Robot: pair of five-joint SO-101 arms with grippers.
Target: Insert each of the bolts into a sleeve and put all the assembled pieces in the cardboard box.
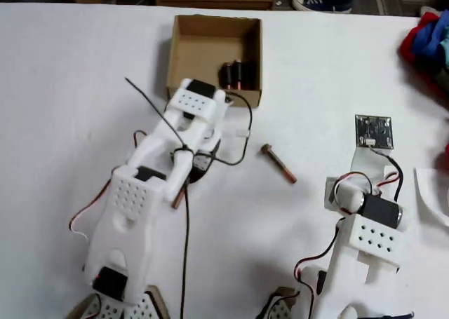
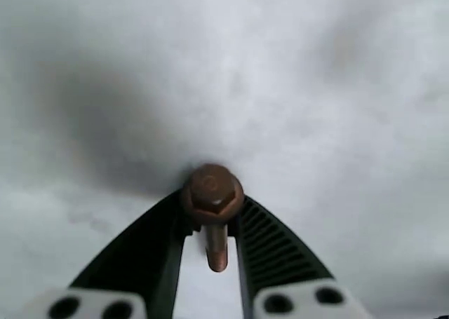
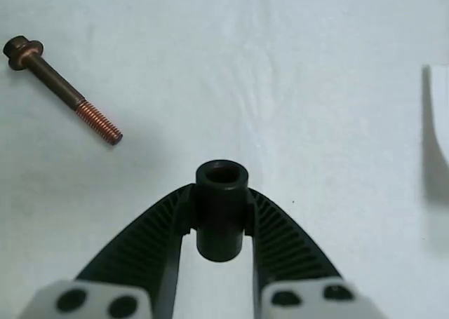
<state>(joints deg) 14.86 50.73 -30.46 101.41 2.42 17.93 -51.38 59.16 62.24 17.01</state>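
Mating step, as we judge it: one bolt and one sleeve are each in a grip, not yet joined.

- Left gripper (image 2: 212, 214): jaws nearly closed, clamped on the held bolt (image 2: 212, 191) just under its hex head. The head sits at the fingertips. The shank seems to run back between the jaws toward the wrist, over bare table.
- Right gripper (image 3: 222, 196): jaws closed to about the same narrow gap, pinching the sleeve (image 3: 222, 221) by its sides. The open bore faces outward, away from the wrist.
- Loose bolt (image 1: 278, 163) lies flat on the table between the two arms, touching nothing. It waits for a later round.
- Cardboard box (image 1: 203, 56) sits at the far side of the table. Two assembled pieces (image 1: 235, 73) lie in its corner nearest the loose bolt.

How we would do the step well:
- The bolt's head leads, so we think the threaded end must be turned toward the bore before the parts meet.
- Bring the two axes into one line first, then close the gap slowly. The arms sit well apart in the high view.
- Keep both grips firm. A tilted shank would catch on the sleeve's rim and could push the sleeve askew in its jaws.
- Start the tip squarely in the bore, then slide it home.
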